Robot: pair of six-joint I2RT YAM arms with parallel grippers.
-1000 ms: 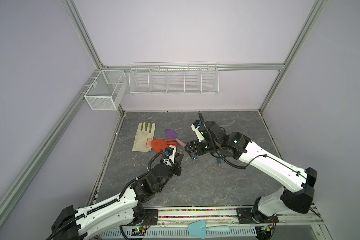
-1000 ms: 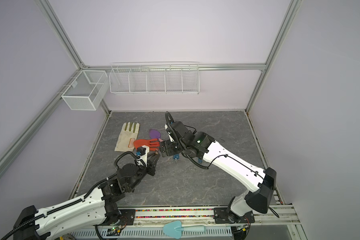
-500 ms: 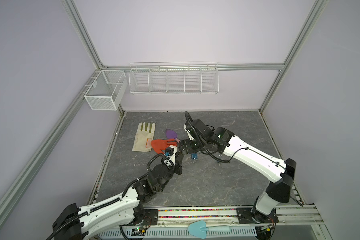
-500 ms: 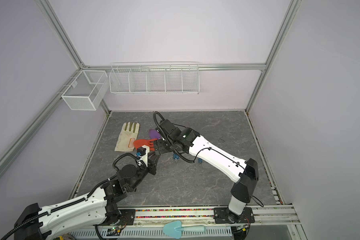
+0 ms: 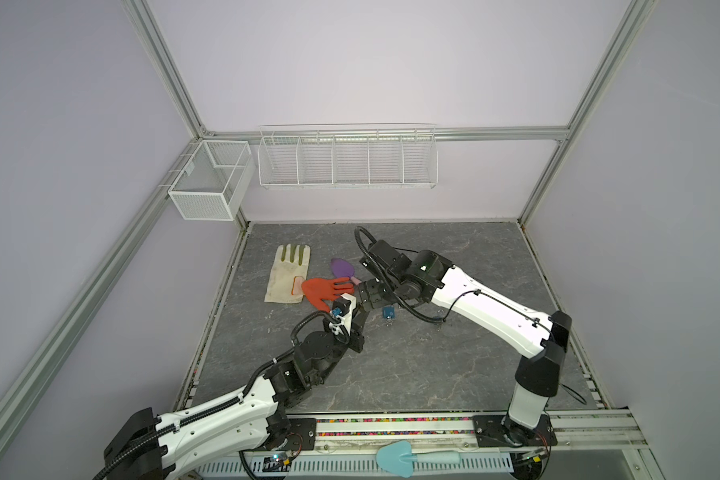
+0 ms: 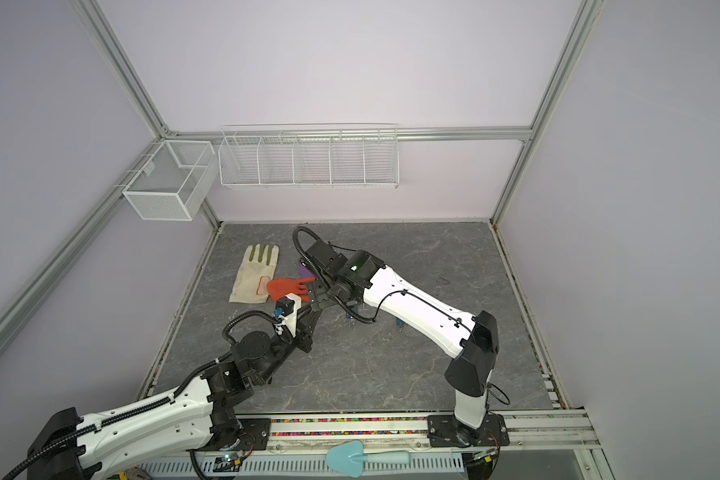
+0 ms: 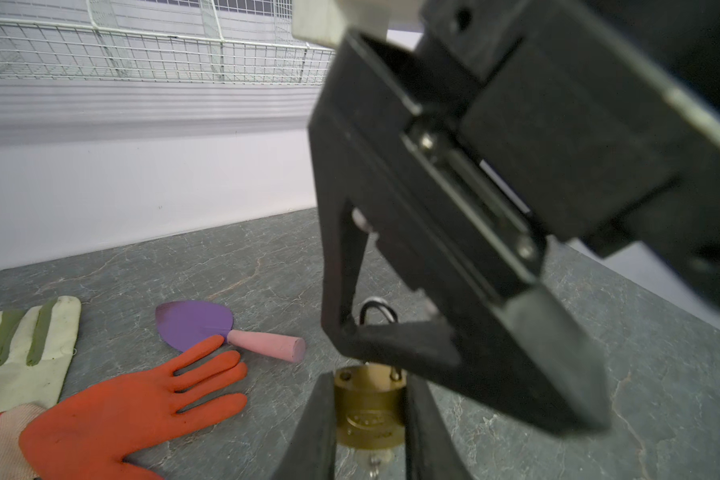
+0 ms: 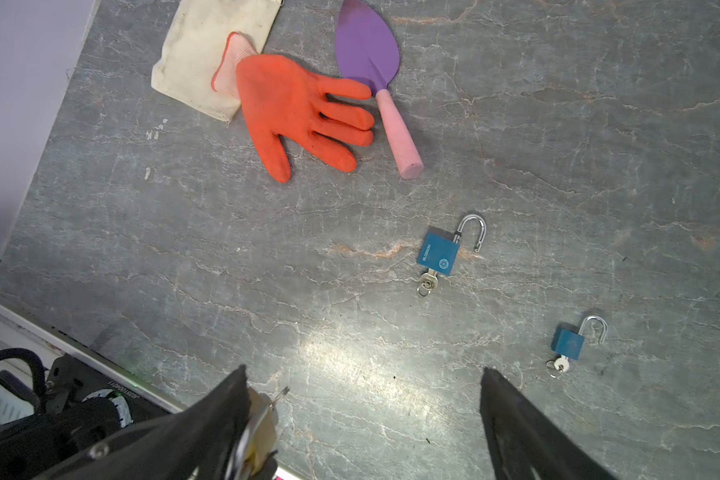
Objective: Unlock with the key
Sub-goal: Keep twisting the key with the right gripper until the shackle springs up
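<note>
In both top views the left tool [image 5: 360, 313] and the right tool [image 5: 370, 291] meet over the left half of the table [image 5: 454, 374], about midway between its near and far edges, just beside the orange glove [image 5: 323, 291]. The lock between them is hidden there, and a blue padlock [image 5: 388, 312] lies near them on the side toward the table's right edge. The left wrist view shows the task's thing: a brass padlock [image 7: 368, 409] pinched by its narrow edges between the left tool's fingers [image 7: 312, 432]. Its key [image 7: 373, 463] pokes from the end nearer the camera, and its shackle [image 7: 381, 301] sits partly behind one finger of the right tool, whose jaws stand wide apart. In the right wrist view the brass lies hard against one finger [image 8: 225, 415], the other finger is well apart, and nothing is gripped. I judge the step is getting the right tool onto the lock's free end. It should shift sideways until the shackle sits midway between its fingers before closing, while the left tool holds firm so the body cannot twist
</note>
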